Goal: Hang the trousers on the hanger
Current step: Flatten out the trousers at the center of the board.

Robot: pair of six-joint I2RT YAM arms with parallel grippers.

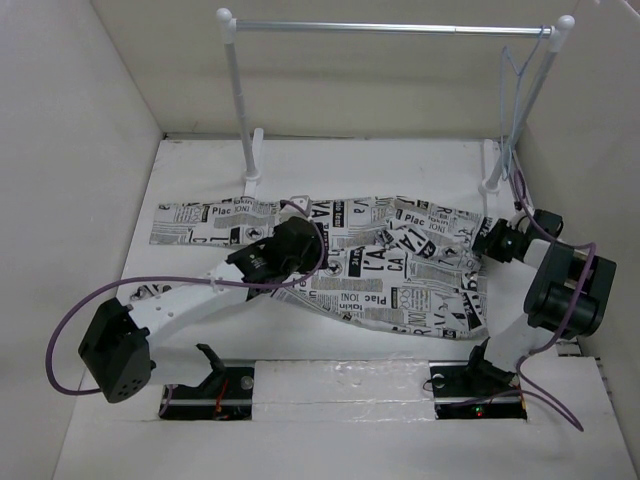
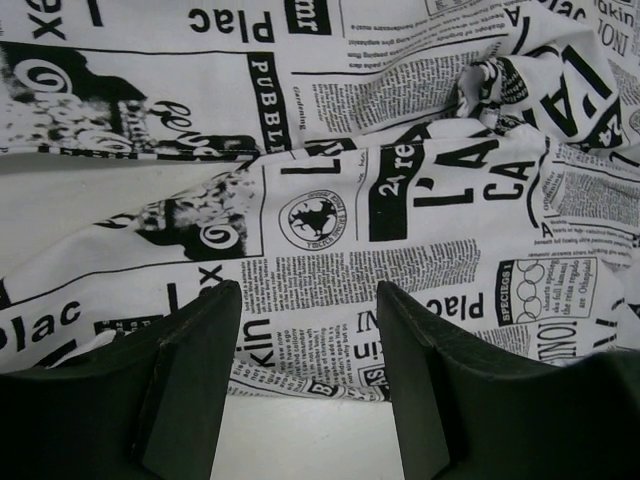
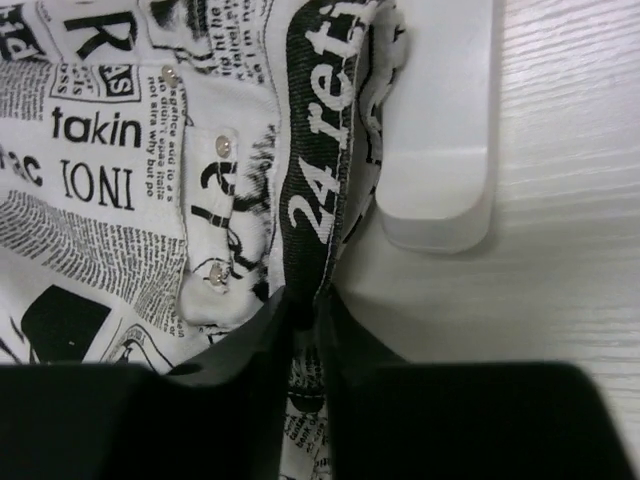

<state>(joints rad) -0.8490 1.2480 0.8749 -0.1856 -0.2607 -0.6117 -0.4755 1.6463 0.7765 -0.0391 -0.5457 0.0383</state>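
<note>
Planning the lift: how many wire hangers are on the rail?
1. The thin pale blue-grey wire hanger hangs at the right end of the silver horizontal rail, beside the rack's right white post. No others show.

One pair of trousers (image 1: 400,270), one hanger (image 1: 522,105), one rack (image 1: 390,28), and two grippers: the left gripper (image 2: 308,300) and the right gripper (image 3: 305,300).

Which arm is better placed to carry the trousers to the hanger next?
Right. The right end effector pinches a fold of the trousers, close to the hanger at the rail end. The left end effector hovers open over the cloth, farther away.
</note>
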